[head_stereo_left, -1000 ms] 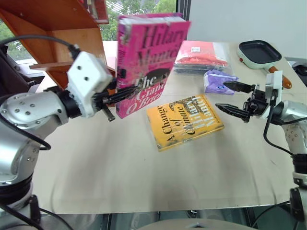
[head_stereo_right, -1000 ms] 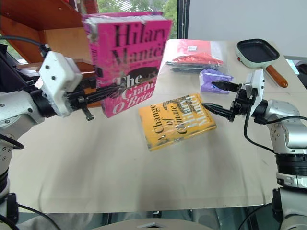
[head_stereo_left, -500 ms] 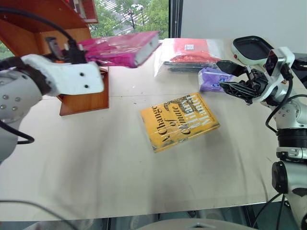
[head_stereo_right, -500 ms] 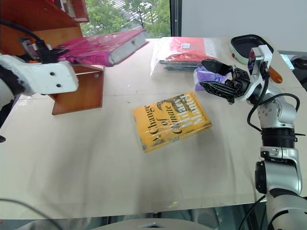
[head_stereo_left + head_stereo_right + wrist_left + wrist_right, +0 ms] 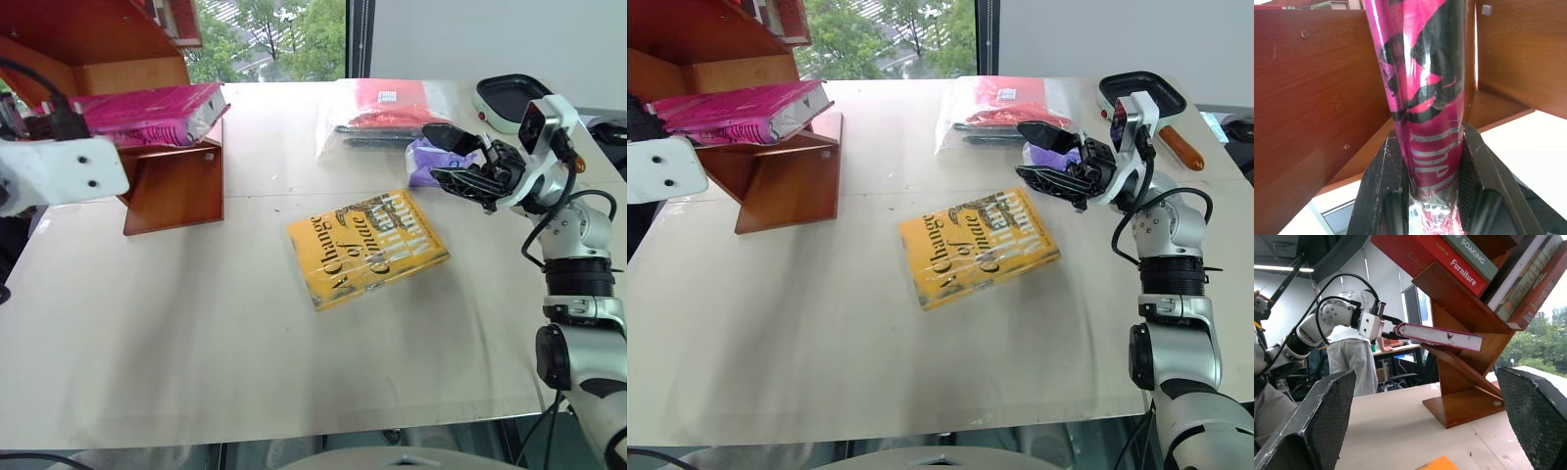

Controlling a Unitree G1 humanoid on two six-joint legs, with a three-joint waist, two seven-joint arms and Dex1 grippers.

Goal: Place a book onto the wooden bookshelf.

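Note:
The pink book (image 5: pixel 147 113) lies nearly flat, just over the lower slanted board of the wooden bookshelf (image 5: pixel 171 186) at the table's far left. I cannot tell whether it touches the board. My left gripper (image 5: pixel 1432 139) is shut on the book's near end, one black finger on each cover. From the right wrist view, the book (image 5: pixel 1440 335) sticks out level between the shelf's slanted boards (image 5: pixel 1464 401). My right gripper (image 5: pixel 432 153) hovers open and empty at the right of the table, pointing left, above the purple pouch.
A yellow-orange book (image 5: pixel 367 250) lies flat in the middle of the table. Behind it are a clear bag with red contents (image 5: pixel 392 108), a purple pouch (image 5: pixel 426 162) and a small pan (image 5: pixel 509 98). Several books (image 5: pixel 1459 259) fill the shelf's upper boards.
My left arm swung the pink book leftward and rolled it from upright to flat, bringing it in over the shelf's lower board. The right gripper rose a little and stayed open.

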